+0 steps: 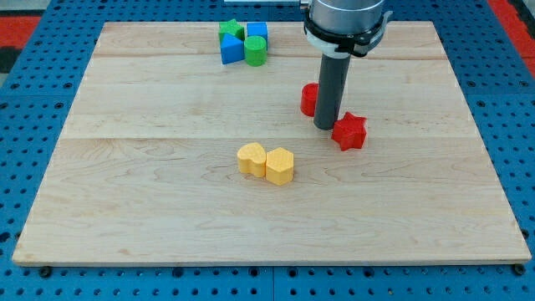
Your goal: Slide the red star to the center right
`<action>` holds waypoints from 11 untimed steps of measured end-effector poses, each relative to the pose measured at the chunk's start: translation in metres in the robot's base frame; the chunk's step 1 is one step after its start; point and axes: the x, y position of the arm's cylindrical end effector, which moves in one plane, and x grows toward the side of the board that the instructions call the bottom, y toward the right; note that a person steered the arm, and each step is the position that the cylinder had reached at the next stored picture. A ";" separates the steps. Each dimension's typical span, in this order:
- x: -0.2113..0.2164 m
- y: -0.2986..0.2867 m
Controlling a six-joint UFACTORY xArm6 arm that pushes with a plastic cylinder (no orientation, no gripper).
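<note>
The red star (350,131) lies on the wooden board (167,209), right of the middle. My tip (325,126) stands just left of the star, touching or nearly touching its left side. A second red block (308,99) sits behind the rod, up and left of the tip, partly hidden by the rod so its shape is unclear.
Two yellow blocks (266,161) sit side by side near the board's middle. At the view's top, a green star (231,31), a blue cube (257,31), a blue block (231,50) and a green cylinder (256,51) are clustered together.
</note>
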 end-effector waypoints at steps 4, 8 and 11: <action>0.008 0.032; -0.020 0.068; 0.008 -0.003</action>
